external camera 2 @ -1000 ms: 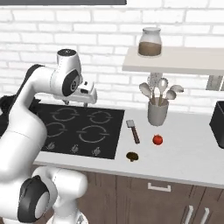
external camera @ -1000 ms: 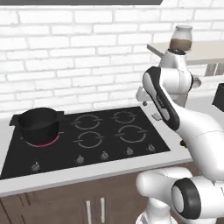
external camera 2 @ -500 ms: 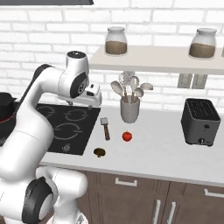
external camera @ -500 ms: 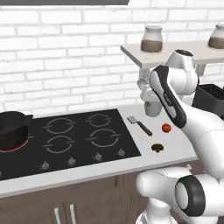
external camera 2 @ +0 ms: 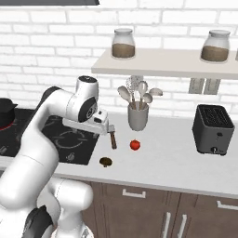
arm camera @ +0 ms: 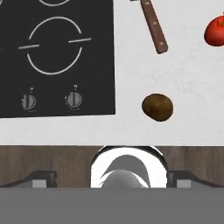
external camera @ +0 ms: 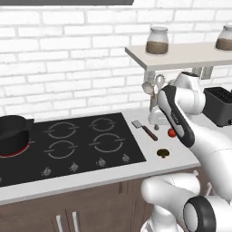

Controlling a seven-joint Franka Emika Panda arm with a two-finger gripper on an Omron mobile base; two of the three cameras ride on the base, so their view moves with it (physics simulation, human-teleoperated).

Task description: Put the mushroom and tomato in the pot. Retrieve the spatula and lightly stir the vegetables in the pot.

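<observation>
The black pot (external camera: 11, 133) stands on the single left burner, at the far left edge (external camera 2: 5, 111) in the right base view. The spatula (external camera: 144, 129) lies on the white counter just right of the cooktop, its brown handle (arm camera: 154, 27) pointing toward the front. A red tomato (external camera 2: 135, 145) rests right of it, also (arm camera: 215, 31). The brown mushroom (external camera 2: 106, 161) sits near the counter's front edge, also (arm camera: 157, 106). My gripper (external camera 2: 104, 128) hangs open and empty by the cooktop's front right corner, pointing down; it is also seen at gripper (external camera: 156, 120).
The black cooktop (external camera: 86, 142) with front knobs fills the counter's left part. A grey utensil holder (external camera 2: 138, 116) stands behind the spatula, a black toaster (external camera 2: 213, 135) to the right. A shelf with jars (external camera 2: 123, 44) runs overhead.
The base has driven right, so the whole scene slid left: the pot went to the left edge and the toaster came into view. The hand now hangs by the cooktop's front right corner.
</observation>
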